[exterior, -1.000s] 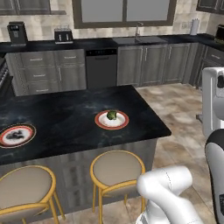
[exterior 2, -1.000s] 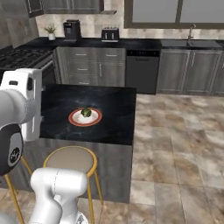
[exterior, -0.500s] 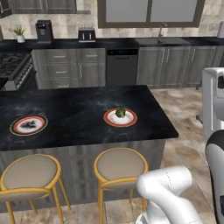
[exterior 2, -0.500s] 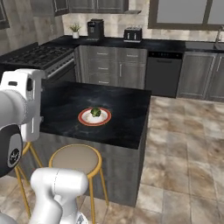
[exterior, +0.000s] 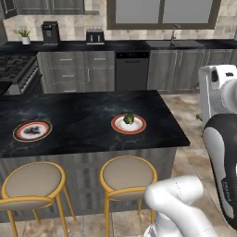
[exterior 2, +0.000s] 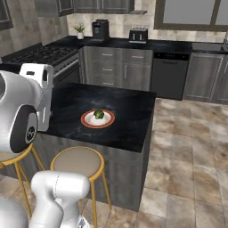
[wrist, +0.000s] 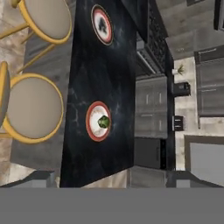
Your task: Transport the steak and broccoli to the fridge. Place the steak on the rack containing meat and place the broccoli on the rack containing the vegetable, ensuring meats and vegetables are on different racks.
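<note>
The broccoli (exterior: 128,119) (exterior 2: 99,114) (wrist: 103,121) sits on a red-rimmed white plate (exterior: 139,126) near the right end of the black island counter (exterior: 88,115). A second red-rimmed plate (exterior: 31,130) (wrist: 102,24) lies further left with a dark flat piece on it, too small to tell as the steak. My gripper (wrist: 113,181) hangs back on the island's near side and looks across it, open, with nothing between its fingertips (wrist: 41,177). The fridge and its racks are out of view.
Two round stools with yellow frames (exterior: 128,173) (exterior: 31,180) stand at the island's near side. Behind it run grey cabinets with a dishwasher (exterior: 131,71), a stove (exterior: 16,69), a toaster (exterior: 95,36) and a coffee machine (exterior: 50,31). Tiled floor (exterior 2: 187,147) lies open to the right.
The whole picture has shifted, so the base has driven and turned; the island now sits further right in view. Both plates keep their places on the counter. The gripper stays open.
</note>
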{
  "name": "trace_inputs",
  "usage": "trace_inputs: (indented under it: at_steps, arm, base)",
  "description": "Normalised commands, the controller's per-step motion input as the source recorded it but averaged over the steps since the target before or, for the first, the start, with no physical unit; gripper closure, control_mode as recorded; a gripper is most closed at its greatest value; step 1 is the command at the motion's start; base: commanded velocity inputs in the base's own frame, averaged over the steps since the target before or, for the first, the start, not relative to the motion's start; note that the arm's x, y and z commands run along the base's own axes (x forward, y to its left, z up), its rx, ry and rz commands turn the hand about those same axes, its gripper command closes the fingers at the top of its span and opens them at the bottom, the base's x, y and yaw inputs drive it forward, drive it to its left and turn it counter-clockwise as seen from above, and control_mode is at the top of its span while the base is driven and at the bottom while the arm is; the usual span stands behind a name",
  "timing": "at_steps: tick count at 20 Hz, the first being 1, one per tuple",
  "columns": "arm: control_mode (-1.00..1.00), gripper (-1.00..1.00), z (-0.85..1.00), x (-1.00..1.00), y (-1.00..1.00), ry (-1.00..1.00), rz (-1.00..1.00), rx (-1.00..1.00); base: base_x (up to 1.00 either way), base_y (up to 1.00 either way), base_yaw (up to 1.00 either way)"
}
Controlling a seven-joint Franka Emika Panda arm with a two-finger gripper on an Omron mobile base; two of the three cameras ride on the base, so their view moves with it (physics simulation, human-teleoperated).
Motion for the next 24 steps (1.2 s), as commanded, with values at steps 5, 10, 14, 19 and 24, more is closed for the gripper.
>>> trace_inputs:
  at_steps: [5,10,14,19,24]
  arm:
    - [-1.00,-1.00,-0.15,0.78,0.37,0.17,-0.17,0.00]
    - [-1.00,-1.00,-0.40,0.51,0.43,0.09,-0.70,0.00]
    - [-1.00,-1.00,-0.29,0.31,0.08,0.08,-0.68,0.05]
    - [-1.00,-1.00,-0.08,0.00,-0.03,-0.11,-0.48,0.36]
    - [-1.00,-1.00,-0.23,0.00,0.00,-0.33,-0.37,0.50]
  base:
    - [0.00,0.00,0.00]
    - [0.00,0.00,0.00]
    - [0.00,0.00,0.00]
    - [0.00,0.00,0.00]
    - [0.00,0.00,0.00]
